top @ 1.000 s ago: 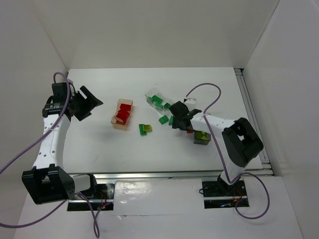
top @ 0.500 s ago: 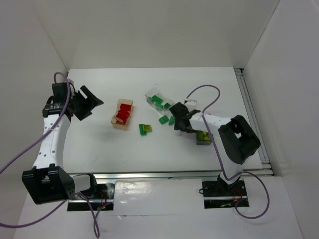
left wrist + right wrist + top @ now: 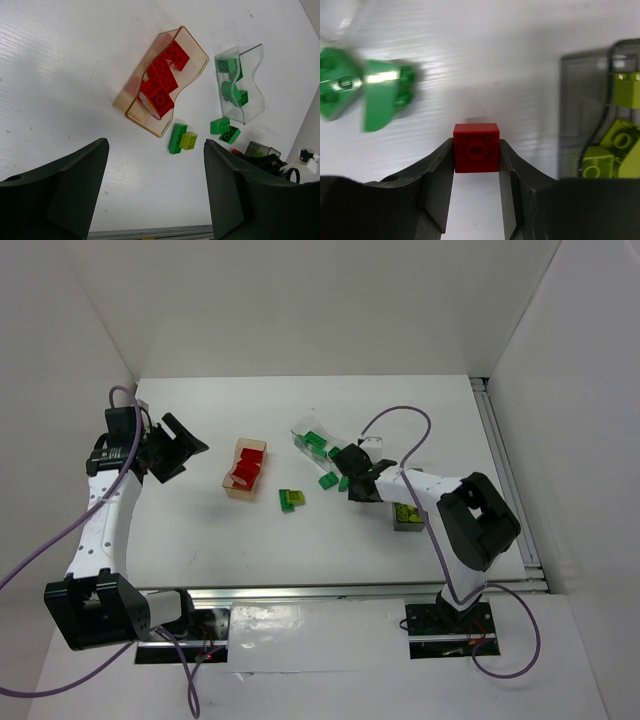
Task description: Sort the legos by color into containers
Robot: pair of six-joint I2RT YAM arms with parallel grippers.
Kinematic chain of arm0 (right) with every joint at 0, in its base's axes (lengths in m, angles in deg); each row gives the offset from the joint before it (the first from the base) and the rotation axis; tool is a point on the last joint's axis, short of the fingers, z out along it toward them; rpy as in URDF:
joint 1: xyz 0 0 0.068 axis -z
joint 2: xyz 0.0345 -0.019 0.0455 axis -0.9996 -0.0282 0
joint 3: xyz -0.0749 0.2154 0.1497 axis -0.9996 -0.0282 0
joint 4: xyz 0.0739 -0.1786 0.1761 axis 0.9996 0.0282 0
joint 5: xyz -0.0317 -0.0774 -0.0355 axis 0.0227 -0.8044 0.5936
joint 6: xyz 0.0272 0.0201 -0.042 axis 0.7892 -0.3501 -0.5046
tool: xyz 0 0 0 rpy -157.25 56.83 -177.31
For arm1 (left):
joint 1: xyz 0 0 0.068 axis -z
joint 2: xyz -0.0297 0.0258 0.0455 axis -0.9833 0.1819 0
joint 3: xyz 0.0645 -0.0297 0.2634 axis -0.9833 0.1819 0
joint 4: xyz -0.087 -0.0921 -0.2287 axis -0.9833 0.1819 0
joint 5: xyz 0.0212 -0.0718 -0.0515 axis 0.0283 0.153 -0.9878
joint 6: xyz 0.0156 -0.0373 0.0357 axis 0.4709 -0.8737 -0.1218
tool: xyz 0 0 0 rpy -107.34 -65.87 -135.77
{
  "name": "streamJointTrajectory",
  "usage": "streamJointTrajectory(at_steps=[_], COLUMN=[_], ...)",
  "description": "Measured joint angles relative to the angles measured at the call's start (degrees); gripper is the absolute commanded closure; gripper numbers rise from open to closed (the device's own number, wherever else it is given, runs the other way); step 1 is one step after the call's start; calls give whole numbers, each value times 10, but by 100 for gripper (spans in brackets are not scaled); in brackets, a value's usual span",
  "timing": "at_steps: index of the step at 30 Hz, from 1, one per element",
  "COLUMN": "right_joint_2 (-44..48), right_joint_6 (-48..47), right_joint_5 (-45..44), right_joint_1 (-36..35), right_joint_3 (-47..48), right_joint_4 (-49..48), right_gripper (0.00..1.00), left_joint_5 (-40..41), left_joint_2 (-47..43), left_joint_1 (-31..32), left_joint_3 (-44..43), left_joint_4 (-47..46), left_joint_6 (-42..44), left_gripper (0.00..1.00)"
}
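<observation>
One red brick [image 3: 476,137] pinched in the closed right gripper [image 3: 476,150]: lift clear, carry toward 9 o'clock, release over the tan tub [image 3: 234,490].

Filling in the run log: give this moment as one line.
right gripper: shut on red lego | left gripper: open, empty | tan tub: holds red legos

The white left arm [image 3: 100,525] stands raised, well out to its side, its black left gripper [image 3: 172,452] spread wide. The white right arm [image 3: 430,487] reaches low and inward, its right gripper [image 3: 476,142] clamped on a small red studded brick [image 3: 476,151].
</observation>
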Motion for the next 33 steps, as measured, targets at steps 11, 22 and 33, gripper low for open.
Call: streamJointTrajectory(at_steps=[11,22,33], right_joint_2=[-16,-205,-364], right_joint_6=[-54,-97,-118], right_joint_5=[37,80,124], right_joint_1=[-81,-116,-130], right_joint_3=[143,391,607], right_joint_4=[-14,-63,-48], right_gripper=[61,61,20], left_joint_5=[39,82,92], left_joint_2=[0,-15,-24], left_joint_1=[1,-3,-4], left_joint_3=[0,0,0], left_joint_4=[2,6,10], left_joint_6=[0,0,0], left_gripper=[15,15,15])
